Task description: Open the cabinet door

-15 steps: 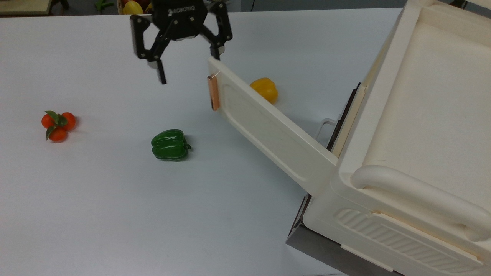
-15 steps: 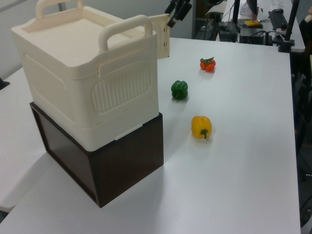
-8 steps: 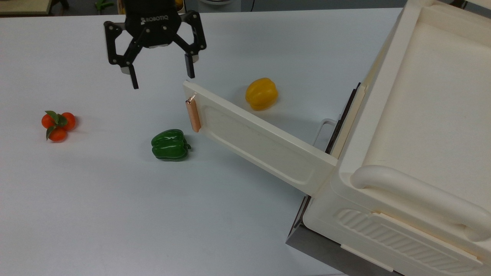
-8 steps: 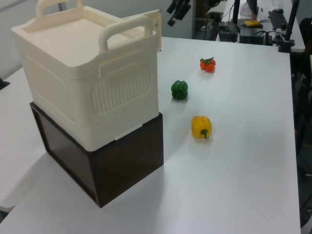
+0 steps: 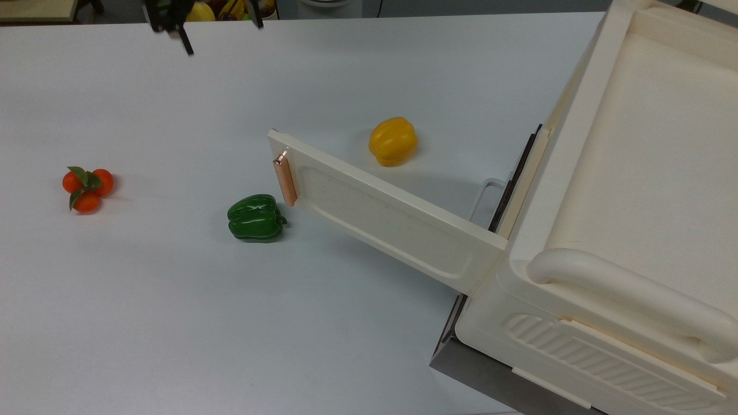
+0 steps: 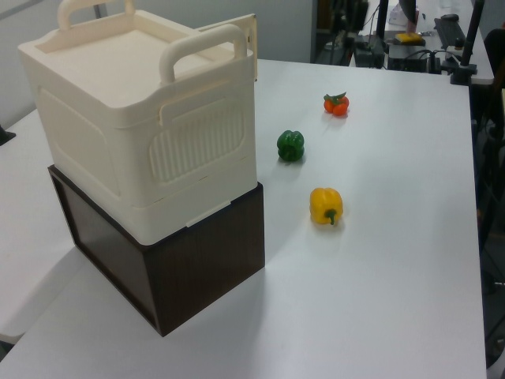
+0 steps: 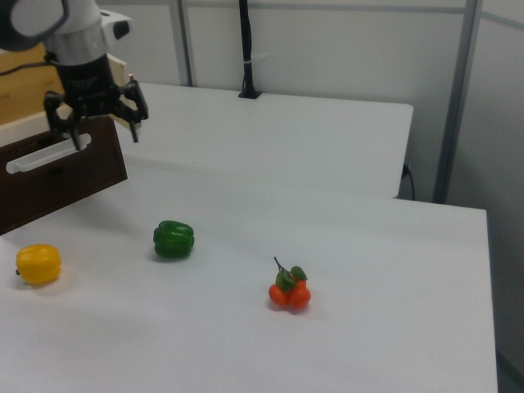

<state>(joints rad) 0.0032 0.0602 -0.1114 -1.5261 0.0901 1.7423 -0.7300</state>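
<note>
Cabinet door (image 5: 380,213) is standing swung wide open, reaching out from the cabinet (image 5: 628,190) toward the top view's left and hanging over the worktop (image 5: 173,300), its recessed face showing and its copper-coloured strip handle (image 5: 285,182) sitting at the free end, just beside the green pepper (image 5: 255,217) as the top view shows it. The white worktop is carrying everything. The cream cabinet is sitting on a dark brown base (image 6: 189,268) and is occupying the top view's right, with a thick rounded bar handle (image 5: 628,300) on its top and a ribbed side panel (image 5: 605,363) below. In the left view the door (image 6: 237,31) is peeking out as a thin edge behind the cabinet's top. The arm is hanging over the worktop in the right view, and its black tool (image 7: 97,123) is spread wide with nothing between the fingers, near the dark base at the right view's left; in the top view the tool's fingertips (image 5: 185,43) are poking in at the upper edge, well apart from the door. The yellow pepper (image 5: 393,140) is lying behind the door in the top view, near its middle. The green pepper is resting close to the handle end. The cluster of small orange tomatoes (image 5: 87,188) with green leaves is sitting well apart at the top view's left.
</note>
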